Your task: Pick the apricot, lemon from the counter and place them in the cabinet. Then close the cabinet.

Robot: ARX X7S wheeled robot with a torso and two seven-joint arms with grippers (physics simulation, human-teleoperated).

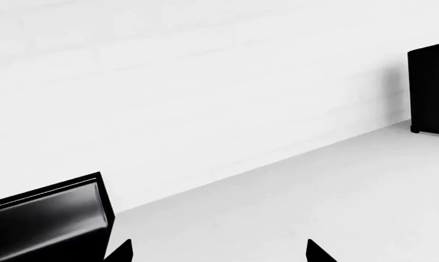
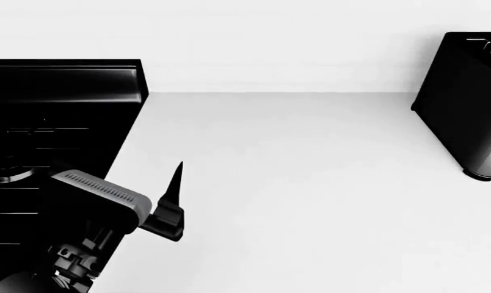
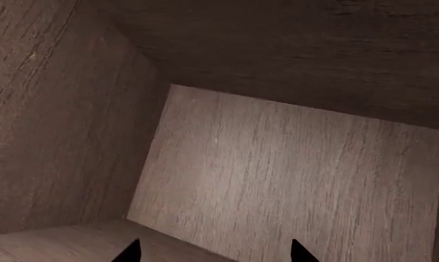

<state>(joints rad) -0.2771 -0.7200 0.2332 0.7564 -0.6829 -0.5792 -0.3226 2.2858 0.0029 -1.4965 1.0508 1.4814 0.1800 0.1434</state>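
Note:
Neither the apricot nor the lemon shows in any view. The white counter lies bare ahead of me. My left gripper hangs over the counter's left part, beside the stove. Its tips stand wide apart with nothing between them. My right gripper is out of the head view. It is inside the wooden cabinet, pointing at the back wall, open and empty. No fruit shows on the cabinet floor in that view.
A black stove top borders the counter on the left and also shows in the left wrist view. A tall black appliance stands at the counter's right back, also in the left wrist view. A white wall runs behind.

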